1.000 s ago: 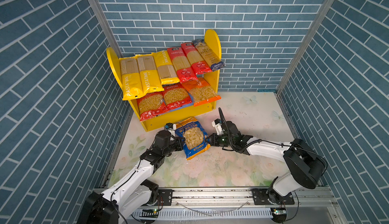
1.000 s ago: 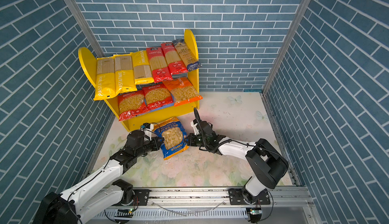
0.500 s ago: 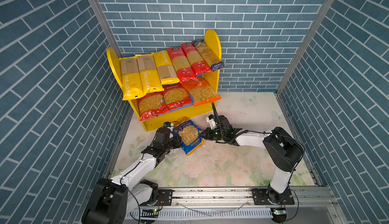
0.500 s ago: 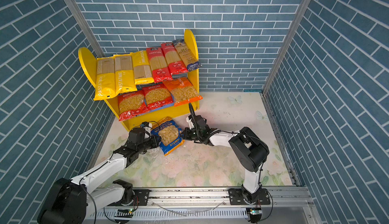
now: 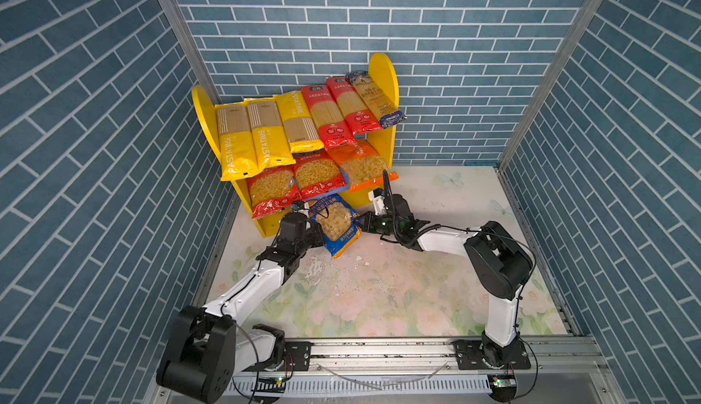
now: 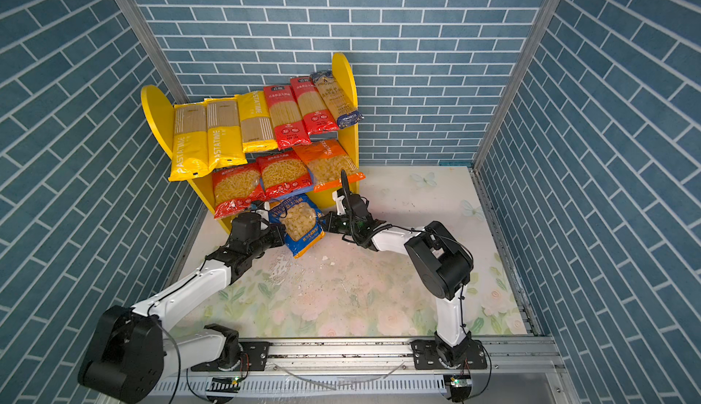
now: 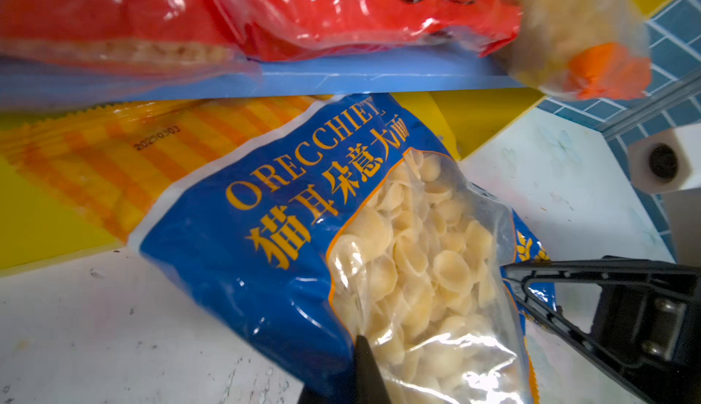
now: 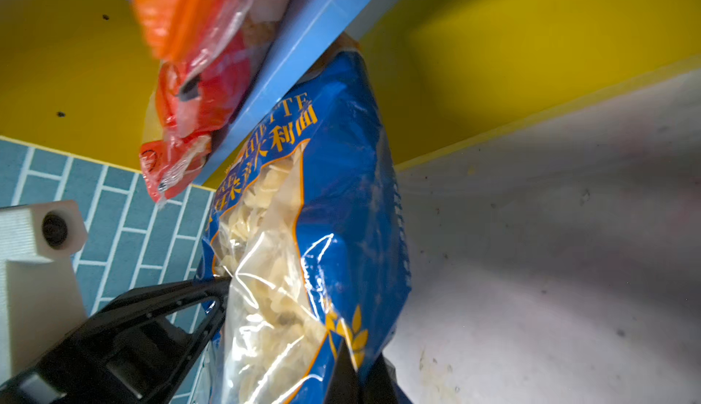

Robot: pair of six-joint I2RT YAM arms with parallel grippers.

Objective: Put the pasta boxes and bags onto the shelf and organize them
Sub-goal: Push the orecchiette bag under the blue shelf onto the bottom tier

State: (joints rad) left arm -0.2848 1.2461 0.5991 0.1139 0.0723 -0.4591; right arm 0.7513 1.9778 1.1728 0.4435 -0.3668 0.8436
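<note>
A blue clear-windowed pasta bag (image 5: 335, 223) (image 6: 299, 224) hangs tilted in front of the shelf (image 5: 383, 74) (image 6: 343, 74), its top end tucked under the blue lower board (image 7: 379, 79) (image 8: 303, 41). My left gripper (image 5: 318, 230) (image 7: 362, 345) is shut on the bag's left edge. My right gripper (image 5: 360, 225) (image 8: 360, 368) is shut on its right edge. Long yellow packs (image 5: 248, 136), red packs (image 5: 330, 113) and a dark-blue pack (image 5: 375, 98) fill the upper board. Two red bags (image 5: 296, 182) and an orange bag (image 5: 364, 165) lie on the lower board.
The blue bag's yellow-orange striped top end lies under the blue board. Blue brick walls close in the left, back and right. Pasta crumbs (image 5: 360, 259) dot the floral mat (image 5: 379, 299). The arms' rail (image 5: 379, 349) runs along the front.
Both arms have carried the blue bag away from the mat's middle towards the shelf. Its top end now sits under the lower board.
</note>
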